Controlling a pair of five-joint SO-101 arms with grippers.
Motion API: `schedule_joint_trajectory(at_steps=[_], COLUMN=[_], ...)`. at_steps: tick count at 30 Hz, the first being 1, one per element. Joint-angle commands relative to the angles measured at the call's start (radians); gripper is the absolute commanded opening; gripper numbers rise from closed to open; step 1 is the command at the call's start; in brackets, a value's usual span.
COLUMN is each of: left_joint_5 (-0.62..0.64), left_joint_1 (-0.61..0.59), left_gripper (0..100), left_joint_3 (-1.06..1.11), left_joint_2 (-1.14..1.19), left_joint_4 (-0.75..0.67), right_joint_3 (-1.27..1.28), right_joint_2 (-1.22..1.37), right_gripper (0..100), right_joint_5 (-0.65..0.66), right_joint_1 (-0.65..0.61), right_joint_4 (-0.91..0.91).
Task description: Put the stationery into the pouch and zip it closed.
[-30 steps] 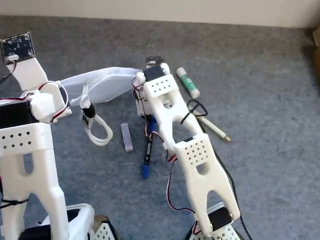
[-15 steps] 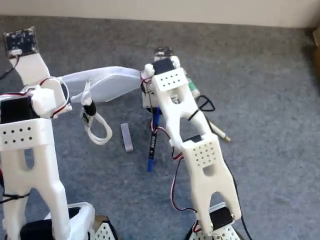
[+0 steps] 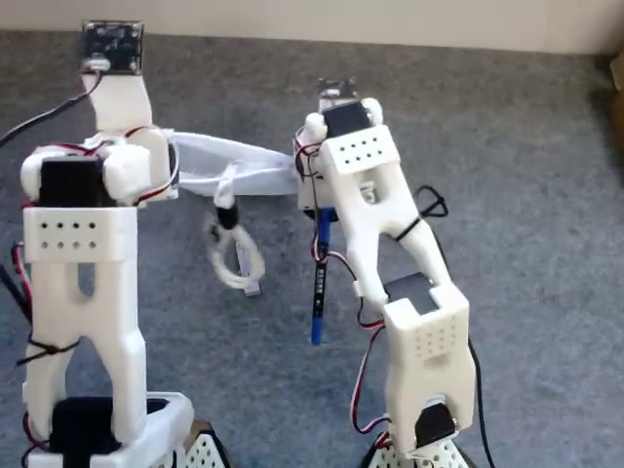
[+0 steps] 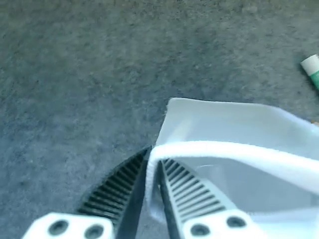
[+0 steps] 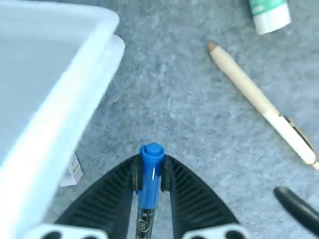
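Left gripper (image 4: 152, 158) is pinching the edge of the white pouch (image 4: 234, 127), with its jaws closed down onto the fabric. Right gripper (image 5: 151, 163) is clamping a blue pen (image 3: 318, 283), jaws narrowed to the barrel, and the capped end is sitting just beside the pouch's open rim. A cream pen (image 5: 259, 102) and a glue stick (image 5: 269, 12) are lying on the grey carpet (image 3: 526, 146) near the pouch. A looped white strap (image 3: 234, 258) is trailing from the pouch.

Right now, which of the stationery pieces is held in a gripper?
The blue marker, clamped in the right gripper. The cream pen and green-and-white glue stick lie loose on the carpet; the left gripper grips the pouch.
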Motion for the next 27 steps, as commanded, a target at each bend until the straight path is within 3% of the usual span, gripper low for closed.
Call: schedule_joint_trajectory(at_steps=[1,12,19,27], left_joint_5=[-0.009,-0.005,-0.005,-0.011], left_joint_1=[0.088,0.182,0.156,0.097], left_gripper=[1,1,1,1], left_joint_3=[-0.168,-0.723,-0.727,-0.727], left_joint_2=[0.062,0.392,0.42,0.415], left_joint_4=[0.034,0.322,0.328,0.334], right_joint_3=[0.007,0.047,0.045,0.038], right_joint_2=[-0.142,-0.329,-0.45,-0.545], right_gripper=[0.5,0.5,0.5,0.5], right_joint_5=[0.021,0.021,0.133,0.141], right_joint_1=[0.015,0.091,0.091,0.09], right_joint_4=[0.015,0.015,0.013,0.013])
